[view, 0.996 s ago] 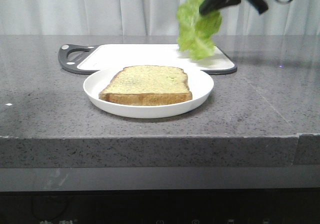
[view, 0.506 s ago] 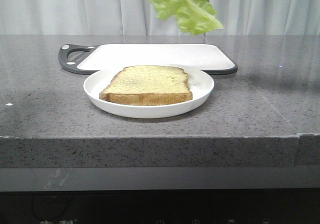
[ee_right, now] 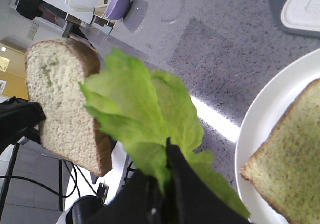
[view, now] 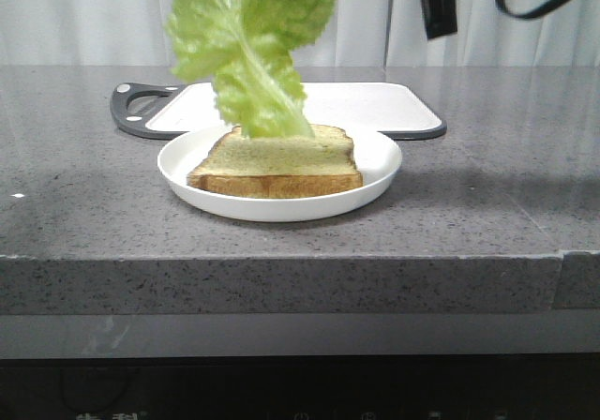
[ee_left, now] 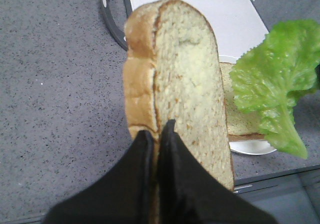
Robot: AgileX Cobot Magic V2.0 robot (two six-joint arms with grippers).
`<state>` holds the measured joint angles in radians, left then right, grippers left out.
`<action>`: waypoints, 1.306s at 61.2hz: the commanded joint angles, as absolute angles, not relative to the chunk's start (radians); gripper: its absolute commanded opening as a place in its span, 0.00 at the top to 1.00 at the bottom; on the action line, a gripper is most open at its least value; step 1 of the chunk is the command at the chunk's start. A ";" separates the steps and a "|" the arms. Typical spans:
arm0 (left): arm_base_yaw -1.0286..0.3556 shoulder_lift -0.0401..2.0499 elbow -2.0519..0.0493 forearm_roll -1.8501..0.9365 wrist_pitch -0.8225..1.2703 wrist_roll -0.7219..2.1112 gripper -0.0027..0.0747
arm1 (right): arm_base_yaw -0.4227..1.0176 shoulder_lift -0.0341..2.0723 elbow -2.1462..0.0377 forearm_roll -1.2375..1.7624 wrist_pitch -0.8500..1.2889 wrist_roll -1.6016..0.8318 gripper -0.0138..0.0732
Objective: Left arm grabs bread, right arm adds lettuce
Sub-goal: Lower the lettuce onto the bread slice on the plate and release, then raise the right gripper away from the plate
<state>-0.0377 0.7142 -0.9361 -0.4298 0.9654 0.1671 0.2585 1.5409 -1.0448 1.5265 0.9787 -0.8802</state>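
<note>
- Bright green and crinkled, the lettuce (view: 246, 50) hangs from the right arm's gripper (ee_right: 167, 156), whose fingers are pinched together on the leaf's broad upper part.
- In the front view the leaf's lower tip reaches down to the back edge of the second slice (view: 276, 160), which lies flat on the white plate (view: 375, 172); whether they touch cannot be told.
- The left arm's gripper (ee_left: 156, 136) is clamped on the lower edge of the bread (ee_left: 182, 79), holding the slice upright in the air, well above the grey stone counter (ee_left: 55, 84).
- Behind the plate lies a white cutting board (view: 375, 104) with a dark grey handle.
- From the left wrist camera, the lettuce (ee_left: 280, 84) hangs beside the raised bread, apart from it.
</note>
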 commanded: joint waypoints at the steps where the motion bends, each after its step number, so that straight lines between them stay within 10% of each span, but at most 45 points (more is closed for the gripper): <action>1: -0.036 0.713 -0.960 -0.461 0.900 0.168 0.99 | 0.258 1.541 -1.065 1.613 1.006 -0.900 0.98; 28: -0.036 0.713 -0.960 -0.461 0.900 0.168 0.99 | 0.257 1.651 -1.065 1.627 0.860 -0.905 0.95; 51: -0.036 0.713 -0.960 -0.461 0.900 0.168 0.99 | 0.252 1.650 -1.068 1.502 0.750 -0.905 0.28; 80: -0.036 0.713 -0.960 -0.461 0.900 0.168 0.99 | 0.199 1.456 -1.127 0.920 0.774 -0.559 0.23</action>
